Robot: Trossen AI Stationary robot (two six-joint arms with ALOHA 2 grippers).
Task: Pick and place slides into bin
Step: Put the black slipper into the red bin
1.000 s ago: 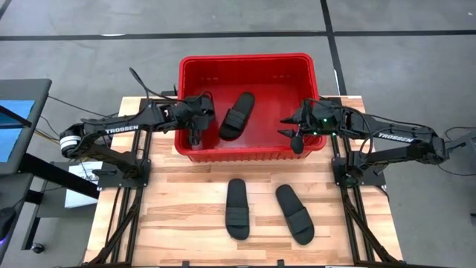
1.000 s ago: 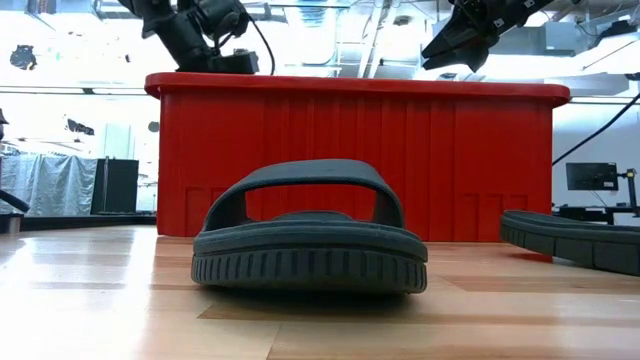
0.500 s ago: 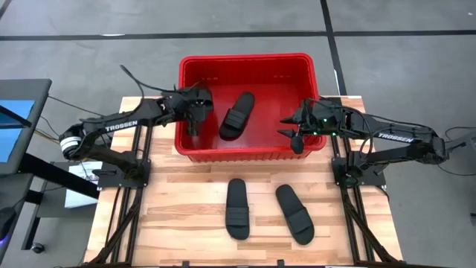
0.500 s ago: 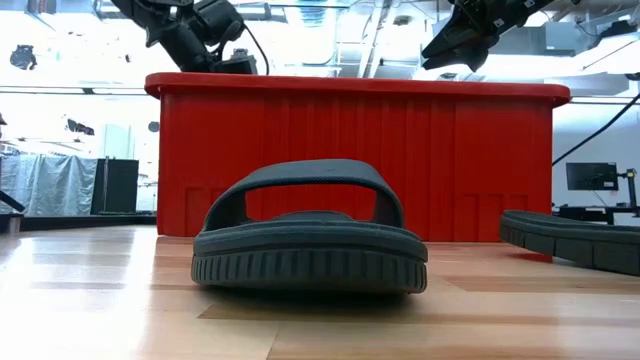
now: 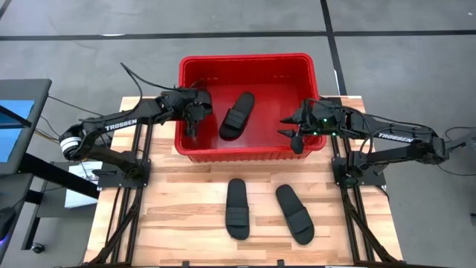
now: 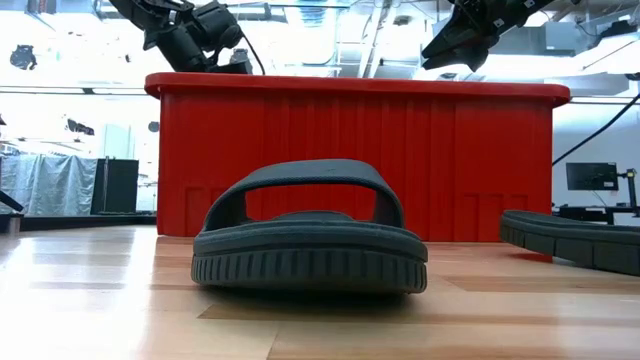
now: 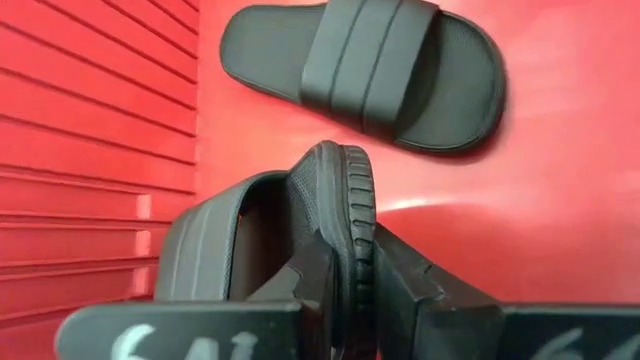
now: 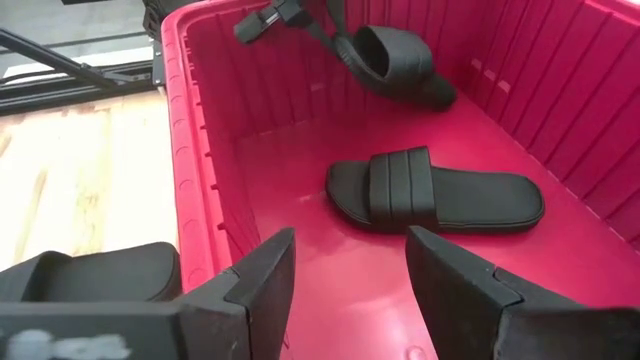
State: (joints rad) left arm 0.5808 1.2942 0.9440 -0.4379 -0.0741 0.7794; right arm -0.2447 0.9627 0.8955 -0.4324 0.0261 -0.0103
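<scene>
wood planks of the table [image 5: 186,216] carry the red bin [image 5: 245,61] at the far edge, and two slides lie in front of it: one [image 5: 237,208] nearer the middle, the other [image 5: 295,214] just to its right.

i have the left gripper [image 7: 352,290] inside the bin's left end, clamped on the sole edge of a third slide [image 7: 300,235], which hangs on edge with its strap facing the ribbed wall. over the last second i've watched this arm barely shift over the floor of the bin, still holding the slide. a fourth slide [image 5: 237,115] already lies flat on the bin floor, just beside where i'm hovering.

to my eye that means the carry is about finished; letting go here should drop it next to the first one, making two of four done.

my right gripper [image 8: 345,265] hasn't budged, parked over the bin's near-right corner with its fingers [image 8: 262,275] partly open and nothing between them, well placed to go for the slides on the table.
</scene>
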